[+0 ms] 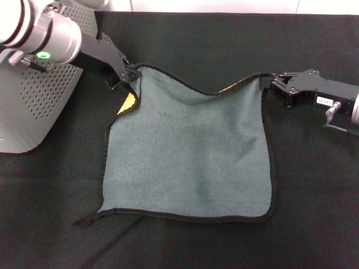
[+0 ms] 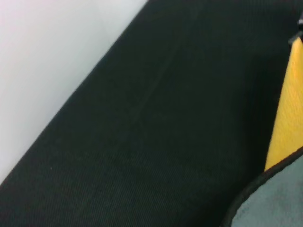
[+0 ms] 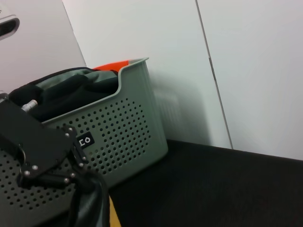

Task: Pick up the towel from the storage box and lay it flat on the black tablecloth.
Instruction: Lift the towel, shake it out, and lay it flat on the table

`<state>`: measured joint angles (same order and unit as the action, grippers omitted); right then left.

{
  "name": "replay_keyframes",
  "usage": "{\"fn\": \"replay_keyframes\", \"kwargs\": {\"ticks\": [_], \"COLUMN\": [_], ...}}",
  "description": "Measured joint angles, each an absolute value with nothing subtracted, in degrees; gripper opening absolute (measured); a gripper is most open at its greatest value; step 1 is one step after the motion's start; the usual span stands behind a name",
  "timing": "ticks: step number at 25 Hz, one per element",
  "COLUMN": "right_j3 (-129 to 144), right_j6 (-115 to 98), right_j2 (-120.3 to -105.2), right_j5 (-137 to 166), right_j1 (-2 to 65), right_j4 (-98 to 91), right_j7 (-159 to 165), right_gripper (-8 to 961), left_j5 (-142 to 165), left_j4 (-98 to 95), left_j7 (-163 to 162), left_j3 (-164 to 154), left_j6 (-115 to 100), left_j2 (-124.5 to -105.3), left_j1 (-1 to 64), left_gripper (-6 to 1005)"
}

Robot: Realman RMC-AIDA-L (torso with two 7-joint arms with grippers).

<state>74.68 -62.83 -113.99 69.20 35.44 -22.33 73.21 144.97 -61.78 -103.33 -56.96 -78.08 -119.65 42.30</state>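
The towel (image 1: 190, 157) lies spread on the black tablecloth (image 1: 314, 196), its two far corners pinched by the left gripper (image 1: 130, 74) beside the storage box (image 1: 33, 106) and the right gripper (image 1: 273, 83) opposite.

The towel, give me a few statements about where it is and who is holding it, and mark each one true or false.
1. The towel lies spread on the black tablecloth. True.
2. Only one gripper is at the towel. False: the left gripper is at one far corner and the right gripper at the other.
3. The towel is still inside the storage box. False: it is out on the tablecloth, beside the box.
4. The storage box stands on the robot's left. True.
5. The towel's near edge is lifted off the cloth. False: it rests on the tablecloth.
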Motion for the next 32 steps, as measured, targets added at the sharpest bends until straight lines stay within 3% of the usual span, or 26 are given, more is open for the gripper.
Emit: {"fn": "replay_keyframes", "kwargs": {"ticks": [32], "right_j3": [74.74], "right_j6": [-59.75], "right_j2": [-113.79], "right_j5": [69.62], "right_j1": [37.81], "right_j4": [-19.86], "right_j7": [76.72], "right_gripper": [55], "left_j5": [161.93], "left_j4": [-70.14], "left_j7": [-119.32], "left_j3": [-80.35], "left_j6": [-74.84], "left_j2": [-119.97], "left_j1": [42.92], "left_gripper": [22]}}
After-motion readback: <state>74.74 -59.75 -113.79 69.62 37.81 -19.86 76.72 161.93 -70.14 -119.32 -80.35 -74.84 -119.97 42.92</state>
